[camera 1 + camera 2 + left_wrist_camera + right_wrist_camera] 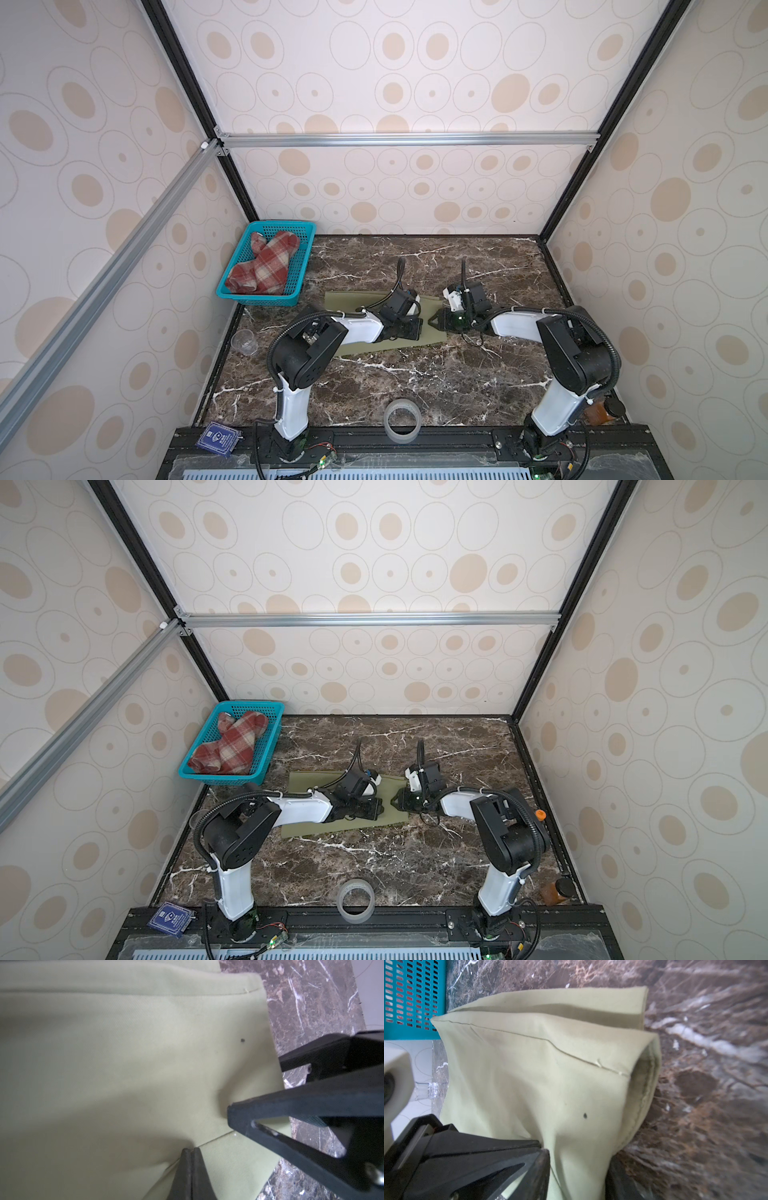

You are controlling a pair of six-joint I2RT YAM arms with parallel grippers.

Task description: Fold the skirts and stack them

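centrally, the olive-green skirt (345, 300) lies on the marble table (415, 374), just beside the teal basket (257, 297) that holds the bunched plaid skirt (262, 266). the left arm (357, 328) lies across the olive cloth and hides its middle in both top views. the left gripper (190, 1159) is closed tight, pinching a raised pucker of that cloth at a seam. the right gripper (577, 1159) meets it tip to tip, jaws part-way apart with cloth between them; whether they press it i cannot tell. a clear cup (244, 341) stands by the left wall and a tape roll (402, 419) at the front edge. a blue card pack (218, 439) and a brown jar (600, 413) sit in the front corners.
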